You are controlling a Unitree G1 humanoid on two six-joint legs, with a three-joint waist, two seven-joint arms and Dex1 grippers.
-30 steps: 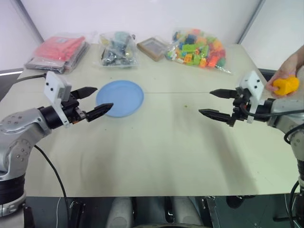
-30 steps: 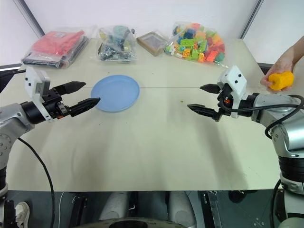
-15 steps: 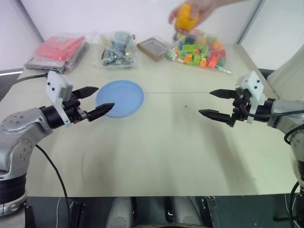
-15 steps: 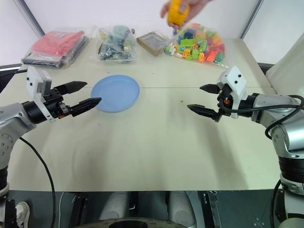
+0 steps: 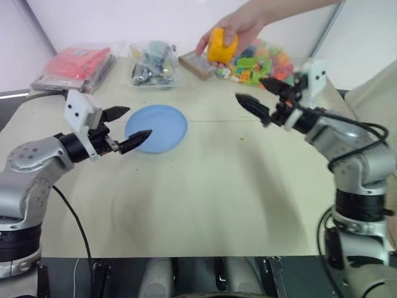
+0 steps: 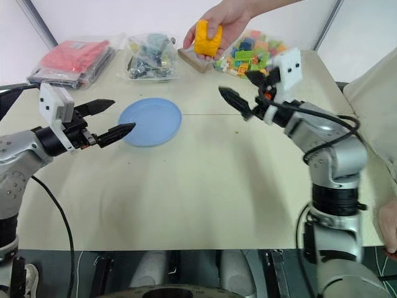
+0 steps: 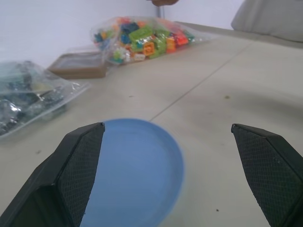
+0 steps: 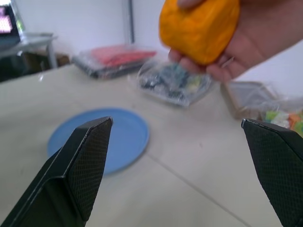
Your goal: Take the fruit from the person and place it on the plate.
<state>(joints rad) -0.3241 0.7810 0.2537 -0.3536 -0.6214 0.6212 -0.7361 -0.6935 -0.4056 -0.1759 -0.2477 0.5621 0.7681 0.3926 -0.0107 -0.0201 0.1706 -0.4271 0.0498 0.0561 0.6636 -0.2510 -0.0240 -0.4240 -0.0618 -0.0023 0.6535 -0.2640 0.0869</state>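
Note:
A person's hand (image 5: 240,23) holds the lumpy yellow-orange fruit (image 5: 221,45) in the air over the far middle of the table. My right gripper (image 5: 249,88) is open, raised and pointing left, just right of and below the fruit, not touching it. In the right wrist view the fruit (image 8: 199,28) hangs above the gap between the fingers. The light blue plate (image 5: 158,127) lies flat on the table, left of centre. My left gripper (image 5: 139,121) hovers open at the plate's left edge, holding nothing.
Along the table's far edge lie red packets (image 5: 77,65), a bag of dark parts (image 5: 152,65), a brown framed box (image 5: 200,62) and a bag of coloured blocks (image 5: 263,62). The person's pale clothing (image 5: 372,93) shows at the right.
The person's hand carried the fruit from the far right to above the table's far middle. My right gripper swung up and left toward it, still open. The left gripper held its place.

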